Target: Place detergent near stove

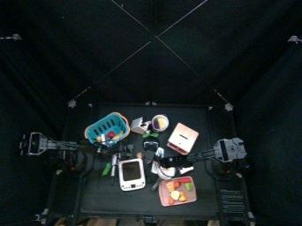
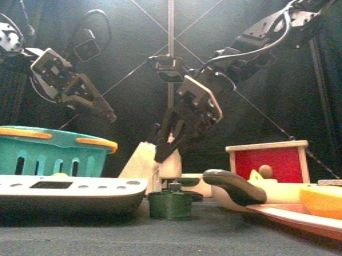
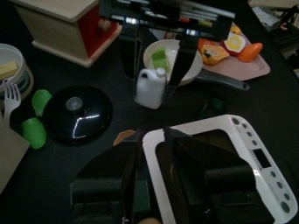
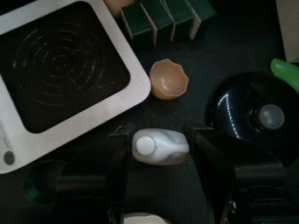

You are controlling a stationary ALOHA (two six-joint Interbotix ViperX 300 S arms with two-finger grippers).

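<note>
The right gripper (image 4: 163, 188) is directly above the detergent bottle (image 4: 162, 145), jaws spread wide with one on each side of it and the bottle held between them. The bottle hangs in the right gripper, off the table just beside the stove (image 4: 65, 74), between it and the black pan lid (image 4: 260, 109). Its long axis points up at the claw, so a straight descent should set it down. The left gripper (image 3: 158, 166), holding nothing, hangs farther from the bottle, over the stove's edge
</note>
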